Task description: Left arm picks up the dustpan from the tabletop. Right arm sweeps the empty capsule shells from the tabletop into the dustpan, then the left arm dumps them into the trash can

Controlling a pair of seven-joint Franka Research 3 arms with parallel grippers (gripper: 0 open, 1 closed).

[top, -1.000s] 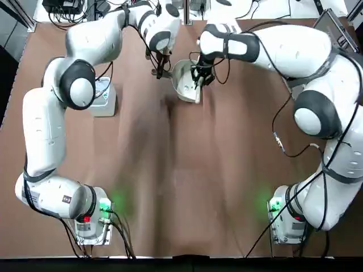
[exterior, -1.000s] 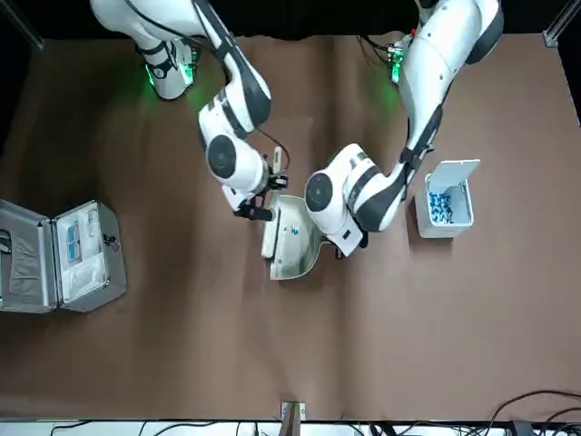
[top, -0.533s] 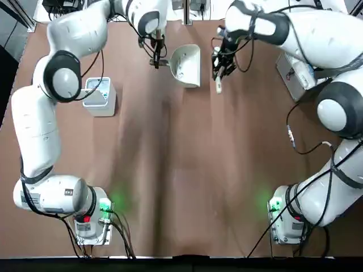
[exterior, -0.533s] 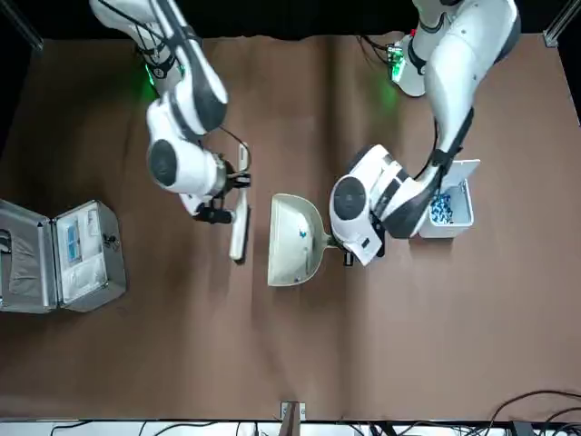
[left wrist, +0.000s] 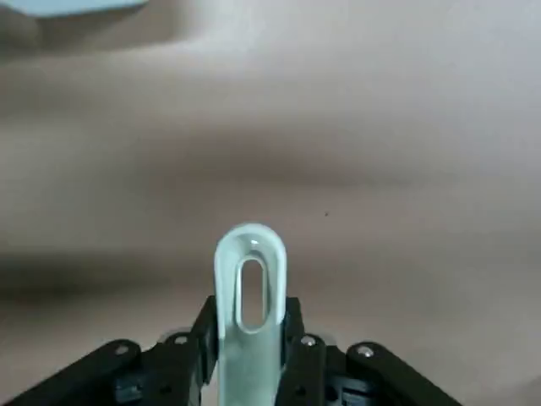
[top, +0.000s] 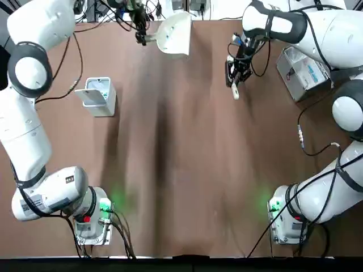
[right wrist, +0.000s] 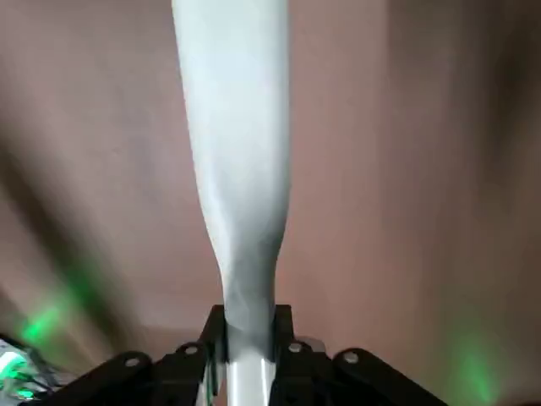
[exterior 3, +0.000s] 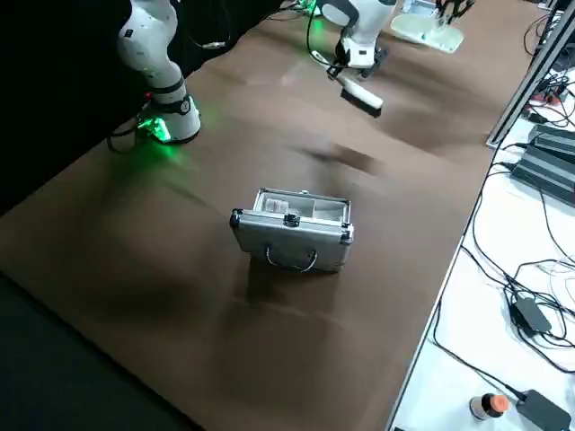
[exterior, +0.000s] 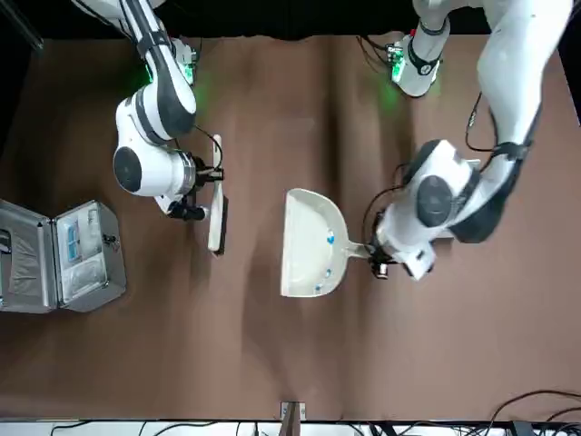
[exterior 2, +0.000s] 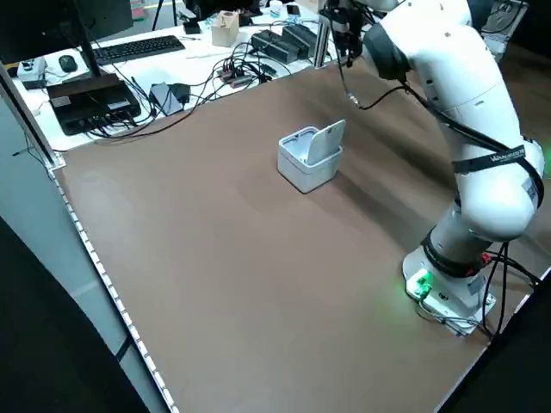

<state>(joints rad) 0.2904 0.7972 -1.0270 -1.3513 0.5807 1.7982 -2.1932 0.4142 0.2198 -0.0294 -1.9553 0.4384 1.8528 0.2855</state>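
Being gripped by its handle in the closed fingers of the left gripper (left wrist: 251, 355), the dustpan (exterior: 313, 245) is held at the centre of the front view, blue-white capsule shells (exterior: 329, 239) inside. At that view's upper left, the brush (exterior: 217, 204) is clenched between the right gripper's (right wrist: 250, 338) fingers. The trash can (top: 100, 96), lid raised, is seen at the top view's upper left.

Robotics lab: two robot arms on a brown-covered desk (top: 187, 170); beyond the left jaws (left wrist: 251, 347), a cable-strewn white worktop (exterior 2: 172, 69) with a keyboard (exterior 2: 129, 50).
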